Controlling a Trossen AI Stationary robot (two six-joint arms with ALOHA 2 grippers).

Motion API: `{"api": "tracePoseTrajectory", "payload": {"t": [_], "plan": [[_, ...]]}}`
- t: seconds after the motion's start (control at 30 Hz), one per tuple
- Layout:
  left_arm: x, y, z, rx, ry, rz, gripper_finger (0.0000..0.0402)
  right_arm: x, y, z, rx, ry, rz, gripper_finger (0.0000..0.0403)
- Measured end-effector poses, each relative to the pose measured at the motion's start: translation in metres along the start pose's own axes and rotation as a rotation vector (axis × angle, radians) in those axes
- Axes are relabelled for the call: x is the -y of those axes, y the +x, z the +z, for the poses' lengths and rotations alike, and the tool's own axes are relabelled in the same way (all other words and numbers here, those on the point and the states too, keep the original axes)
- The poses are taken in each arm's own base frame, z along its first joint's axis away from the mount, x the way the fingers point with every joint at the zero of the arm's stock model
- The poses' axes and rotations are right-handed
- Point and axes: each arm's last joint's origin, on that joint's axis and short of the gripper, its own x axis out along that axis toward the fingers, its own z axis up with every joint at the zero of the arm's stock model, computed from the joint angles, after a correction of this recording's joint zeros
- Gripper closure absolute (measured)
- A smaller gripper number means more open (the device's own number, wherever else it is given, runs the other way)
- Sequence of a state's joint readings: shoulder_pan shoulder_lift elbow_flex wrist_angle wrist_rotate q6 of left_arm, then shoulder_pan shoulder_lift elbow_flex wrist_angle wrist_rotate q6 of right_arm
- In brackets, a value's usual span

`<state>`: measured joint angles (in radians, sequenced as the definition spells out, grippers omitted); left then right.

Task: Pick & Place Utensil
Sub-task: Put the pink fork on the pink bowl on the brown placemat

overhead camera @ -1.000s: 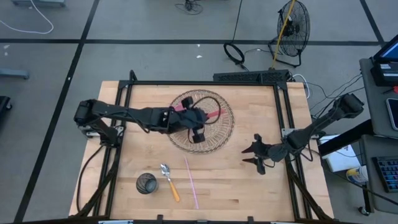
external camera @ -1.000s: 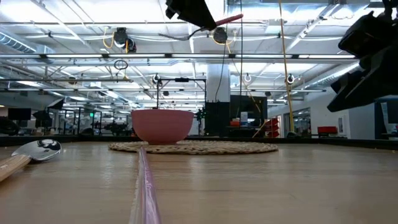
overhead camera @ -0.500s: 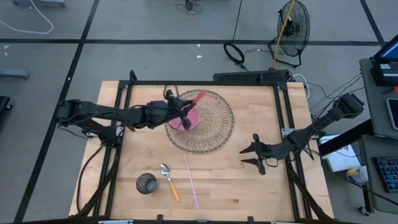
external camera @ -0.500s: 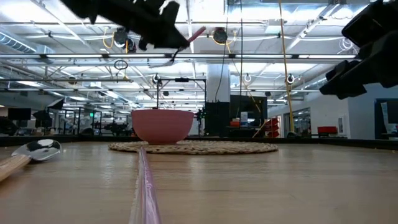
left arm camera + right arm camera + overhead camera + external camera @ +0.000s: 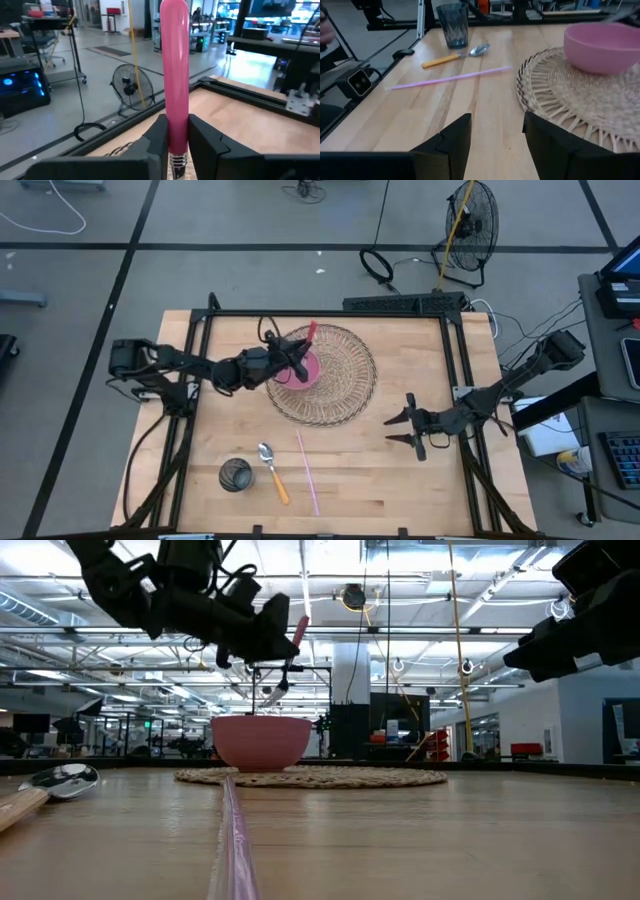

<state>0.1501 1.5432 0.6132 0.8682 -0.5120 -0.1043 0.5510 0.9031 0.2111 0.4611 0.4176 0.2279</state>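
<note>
The left gripper (image 5: 290, 360) hangs above the round pink bowl (image 5: 304, 367), jaws clamped on a pink-handled metal utensil (image 5: 297, 636) held nearly upright, handle up. The right gripper (image 5: 408, 430) waits over the wooden surface (image 5: 380, 470) at right, jaws apart.

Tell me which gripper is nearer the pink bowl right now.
Left. The left gripper, shut on a pink-handled utensil, hangs just above the pink bowl on the woven mat. The right gripper waits open, well off the mat's edge.

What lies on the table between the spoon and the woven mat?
Only the pink straw lies between the spoon and the woven mat, seen in the high view.
</note>
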Motion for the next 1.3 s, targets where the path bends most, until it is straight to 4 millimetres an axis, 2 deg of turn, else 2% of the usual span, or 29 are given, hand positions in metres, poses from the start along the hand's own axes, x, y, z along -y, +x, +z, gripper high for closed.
{"api": "tracePoseTrajectory", "payload": {"t": [0.2,0.47,0.77,1.07,1.3], "plan": [[-0.005,0.010,-0.017,-0.033,-0.006,0.069,0.0322,0.000,0.000,0.000,0.002,-0.003,0.000,0.0232],[-0.006,0.017,-0.033,-0.049,-0.011,0.085,0.0345,0.000,0.000,0.000,0.002,-0.003,0.000,0.0232],[-0.009,0.018,-0.038,-0.079,-0.007,0.114,0.0328,0.000,0.000,0.000,0.003,0.000,0.000,0.0232],[-0.010,0.018,-0.042,-0.123,0.003,0.122,0.0342,0.000,0.000,0.000,0.004,0.001,0.000,0.0232],[-0.011,0.018,-0.044,-0.140,0.004,0.126,0.0322,0.000,0.000,0.001,0.005,0.001,0.001,0.0232]]}}
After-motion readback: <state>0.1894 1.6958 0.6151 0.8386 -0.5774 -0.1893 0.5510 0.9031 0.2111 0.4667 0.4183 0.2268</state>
